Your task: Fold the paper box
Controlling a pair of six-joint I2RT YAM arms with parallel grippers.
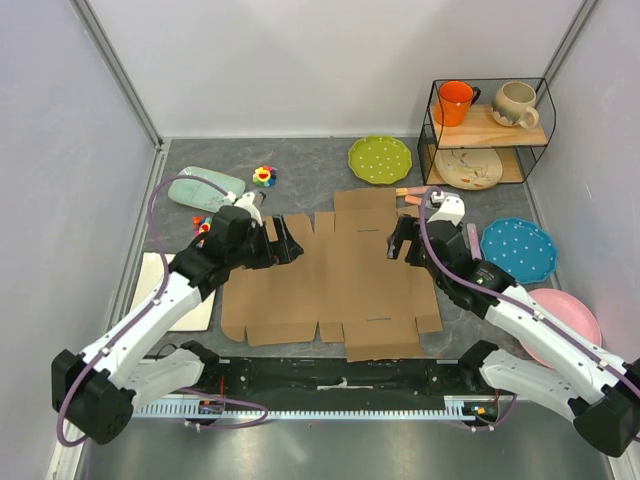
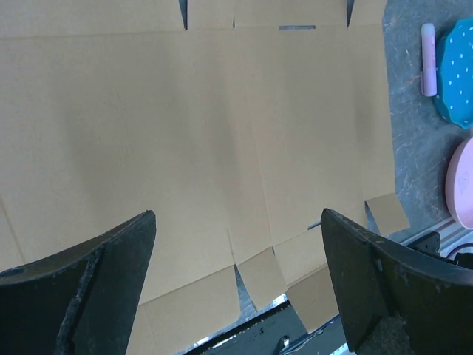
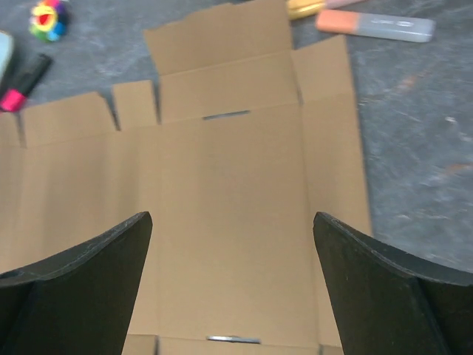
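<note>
Top external view: flat paper box [image 1: 340,285] partly under left tool [image 1: 291,246] and right tool [image 1: 396,241], both wide, empty.

Grey table [image 1: 300,165], items noted:
- Back right: black wire shelf [image 1: 432,120]. Orange mug [image 1: 455,101] and beige mug [image 1: 514,103] stand on its wooden top level. A cream patterned plate [image 1: 468,167] lies on the lower level.
- Green dotted plate [image 1: 380,158] lies just left of the shelf.
- Right side: blue dotted plate [image 1: 518,249], with a pink plate [image 1: 566,322] nearer the front edge.
- Orange marker [image 3: 373,24] with a grey end lies beside a yellow marker [image 3: 303,7].
- Back left: mint flat dish [image 1: 205,187], with a small multicoloured toy [image 1: 264,176] near it.
- Pink-and-black marker [image 3: 22,85].
- Left edge: white flat board [image 1: 200,315], partly hidden.
</note>
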